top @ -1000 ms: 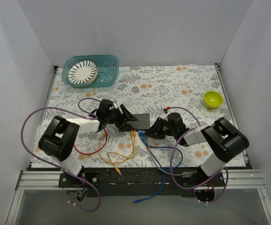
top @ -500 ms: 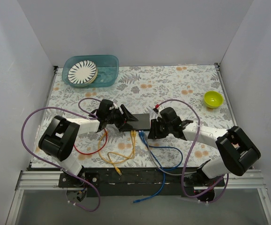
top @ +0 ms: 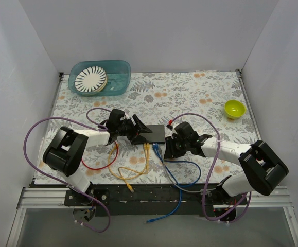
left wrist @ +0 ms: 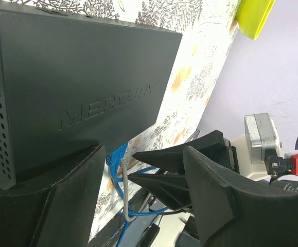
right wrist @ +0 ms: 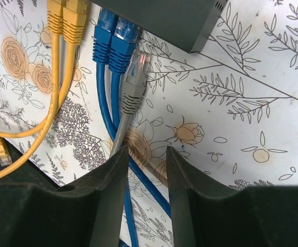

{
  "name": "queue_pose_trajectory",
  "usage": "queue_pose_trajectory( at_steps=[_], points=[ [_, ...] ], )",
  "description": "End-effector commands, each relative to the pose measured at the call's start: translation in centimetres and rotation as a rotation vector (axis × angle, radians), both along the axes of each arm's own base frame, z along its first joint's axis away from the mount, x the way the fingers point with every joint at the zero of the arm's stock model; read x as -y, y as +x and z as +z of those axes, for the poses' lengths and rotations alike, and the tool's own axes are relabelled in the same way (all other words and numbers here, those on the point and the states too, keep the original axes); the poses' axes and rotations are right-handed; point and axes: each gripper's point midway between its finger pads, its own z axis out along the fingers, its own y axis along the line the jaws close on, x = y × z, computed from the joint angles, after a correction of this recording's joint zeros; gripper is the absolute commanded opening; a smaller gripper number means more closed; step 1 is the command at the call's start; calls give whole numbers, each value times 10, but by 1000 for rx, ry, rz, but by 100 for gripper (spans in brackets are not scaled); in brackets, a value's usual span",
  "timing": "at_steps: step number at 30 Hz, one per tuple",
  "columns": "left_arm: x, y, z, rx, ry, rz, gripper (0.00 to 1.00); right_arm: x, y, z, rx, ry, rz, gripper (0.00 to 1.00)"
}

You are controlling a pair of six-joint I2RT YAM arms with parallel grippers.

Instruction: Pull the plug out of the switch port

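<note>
One switch [top: 154, 133] lay flat between both arms, four plugs seated along its near edge, two yellow plugs [right wrist: 66, 18], two blue plugs [right wrist: 112, 41], one grey plug [right wrist: 134, 82] out, left gripper [top: 137, 132] jaws apart at its left end, right gripper [right wrist: 147, 154] jaws apart, beside the grey cable [right wrist: 119, 128].

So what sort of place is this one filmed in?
Probably a lab test booth: plain white walls box in a flowered table, two robot arms are bolted to its near rail, and a switch with cables lies staged.
</note>
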Motion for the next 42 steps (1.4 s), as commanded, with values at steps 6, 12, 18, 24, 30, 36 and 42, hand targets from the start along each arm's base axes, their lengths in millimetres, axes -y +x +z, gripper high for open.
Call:
queue_pose_trajectory(
  at_steps=[6,12,18,24,30,36,42],
  points=[
    [-15,-12,-33,-85,90,35,63,-4,-3,3,-3,-4,23,45],
    [-15,-13,-34,-89,91,39,64,-11,3,26,48,33,13,48],
    [-14,-12,-36,-97,91,38,64,-13,4,27,68,-12,44,53],
    [-14,-12,-36,-96,92,33,64,-18,-4,14,42,-41,93,52],
    [-15,-15,-37,-100,94,29,64,-21,-11,1,10,-66,117,38],
    [-15,-14,-37,-99,96,28,64,-17,-3,19,67,-69,82,6],
    [-15,-12,-37,-92,100,31,64,26,20,67,213,-220,-74,1]
  ],
)
